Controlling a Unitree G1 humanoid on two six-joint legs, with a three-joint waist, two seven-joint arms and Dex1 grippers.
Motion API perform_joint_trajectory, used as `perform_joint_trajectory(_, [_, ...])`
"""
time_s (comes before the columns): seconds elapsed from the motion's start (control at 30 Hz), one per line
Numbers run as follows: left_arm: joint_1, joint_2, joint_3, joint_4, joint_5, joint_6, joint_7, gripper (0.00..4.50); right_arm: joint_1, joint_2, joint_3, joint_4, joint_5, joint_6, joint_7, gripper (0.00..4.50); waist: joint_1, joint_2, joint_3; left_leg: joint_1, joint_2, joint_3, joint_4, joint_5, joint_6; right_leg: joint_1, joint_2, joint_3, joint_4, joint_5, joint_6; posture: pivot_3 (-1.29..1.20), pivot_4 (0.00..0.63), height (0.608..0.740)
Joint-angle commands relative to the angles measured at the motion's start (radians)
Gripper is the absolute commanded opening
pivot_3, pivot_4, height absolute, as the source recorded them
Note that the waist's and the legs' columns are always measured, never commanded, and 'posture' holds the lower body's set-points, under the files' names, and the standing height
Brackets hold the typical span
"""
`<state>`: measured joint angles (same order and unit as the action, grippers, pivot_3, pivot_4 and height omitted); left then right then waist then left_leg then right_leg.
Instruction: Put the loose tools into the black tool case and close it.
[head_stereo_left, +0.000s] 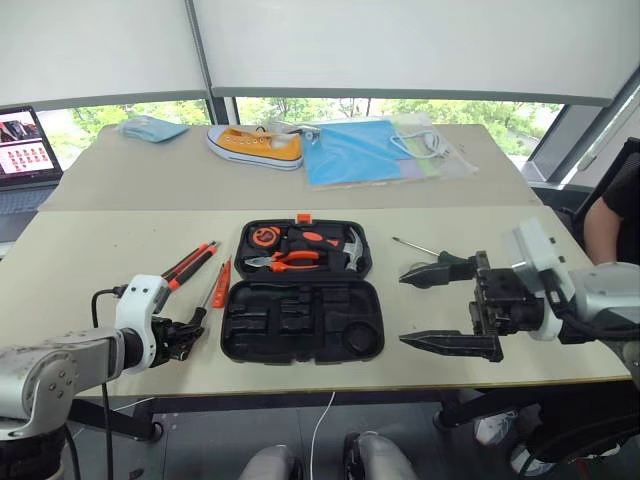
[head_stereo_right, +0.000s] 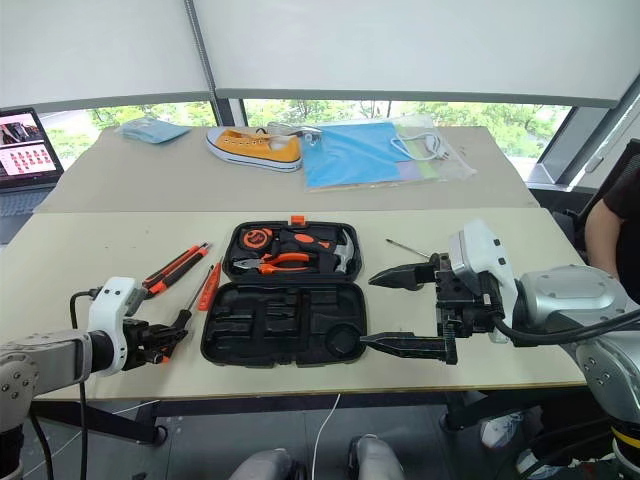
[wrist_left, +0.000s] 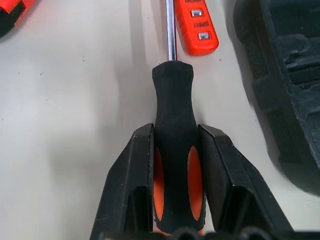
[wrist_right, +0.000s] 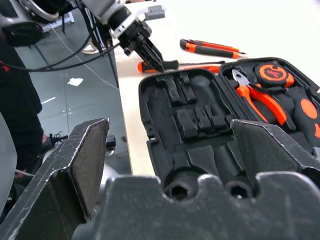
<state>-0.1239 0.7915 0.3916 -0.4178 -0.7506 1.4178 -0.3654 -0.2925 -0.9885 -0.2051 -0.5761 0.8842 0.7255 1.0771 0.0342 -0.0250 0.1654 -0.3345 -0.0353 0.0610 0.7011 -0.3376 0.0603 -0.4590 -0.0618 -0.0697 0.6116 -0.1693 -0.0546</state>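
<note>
My left gripper (wrist_left: 175, 200) has its two black wedge-shaped fingers pressed against the bulbous, rubbery orange-and-black handle of a screwdriver (wrist_left: 173, 115), whose polished steel shaft lies flat on the smooth pale bench (head_stereo_left: 90, 250). Just beside the shaft lies a short orange tester (wrist_left: 196, 27). My right gripper (head_stereo_left: 440, 308) hangs spread wide and empty, right of the black tool case (head_stereo_left: 301, 318), an open, rounded moulded-plastic clamshell with shaped recesses.

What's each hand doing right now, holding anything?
Left hand: closed on the screwdriver handle, the tool lying on the table.
Right hand: open, holding nothing, beside the black tool case.
</note>
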Motion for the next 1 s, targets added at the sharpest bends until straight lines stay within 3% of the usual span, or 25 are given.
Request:
perform_joint_trajectory(0.03, [-0.026,0.118,0.045,-0.001,0.009,-0.088,-0.107,0.86,0.006,-0.010,-0.013,-0.002,0.001,-0.016,0.016,4.50,0.002,-0.002,0.001,0.000,0.000,0.000,0.000,0.000,0.000,0.000,0.000,0.000,0.000,0.000,0.000,0.00,0.150,0.718])
perform_joint_trajectory(0.23, [-0.085,0.289,-0.064,0.023,0.062,-0.365,-0.371,0.86,0.014,-0.014,-0.011,0.001,-0.004,-0.008,0.018,4.50,0.007,-0.002,0.002,-0.001,0.000,0.000,0.001,0.000,-0.001,0.000,-0.001,-0.001,-0.001,0.000,0.000,0.00,0.150,0.718])
perform_joint_trajectory(0.33, [-0.198,0.356,-0.230,0.068,0.145,-0.634,-0.647,0.86,0.016,-0.009,-0.011,-0.005,-0.016,-0.015,0.006,4.50,0.009,-0.002,0.002,-0.002,0.000,0.000,0.002,0.000,-0.001,0.000,-0.001,-0.001,-0.001,0.000,0.000,0.00,0.150,0.718])
perform_joint_trajectory(0.43, [-0.304,0.363,-0.375,0.153,0.246,-0.809,-0.800,0.86,0.012,-0.006,-0.010,-0.005,-0.019,-0.016,0.000,4.50,0.006,-0.001,0.002,-0.002,0.000,0.000,0.002,0.000,-0.001,0.000,-0.001,-0.001,-0.001,0.000,-0.001,0.00,0.150,0.718])
perform_joint_trajectory(0.5, [-0.404,0.328,-0.476,0.246,0.325,-0.903,-0.875,0.86,0.005,-0.003,-0.006,-0.004,-0.022,-0.016,-0.008,4.50,0.003,-0.001,0.002,-0.002,0.000,0.001,0.002,0.000,-0.001,0.000,-0.001,-0.002,-0.001,0.000,-0.001,0.00,0.150,0.718])
perform_joint_trajectory(0.67, [-0.690,0.126,-0.730,0.615,0.581,-1.201,-1.021,0.86,0.018,0.014,-0.016,-0.027,-0.031,-0.002,-0.074,4.50,0.010,-0.001,0.002,-0.003,0.000,0.001,0.005,0.005,0.008,0.000,0.001,-0.003,0.000,-0.001,-0.002,0.00,0.150,0.718])
perform_joint_trajectory(0.83, [-0.782,0.011,-0.778,0.826,0.662,-1.364,-1.091,0.86,0.054,0.015,-0.042,-0.057,-0.020,0.013,-0.123,4.50,-0.002,-0.002,0.002,-0.011,0.001,0.001,0.012,0.003,0.013,-0.003,0.001,-0.003,0.000,0.000,0.000,0.00,0.150,0.718])
perform_joint_trajectory(1.0, [-0.805,-0.037,-0.791,0.940,0.732,-1.464,-1.115,0.86,0.075,0.014,-0.053,-0.076,-0.009,0.018,-0.157,4.50,-0.004,-0.002,0.002,-0.020,0.001,0.001,0.016,0.002,0.015,-0.011,0.000,-0.004,0.001,0.002,0.001,0.00,0.150,0.718])
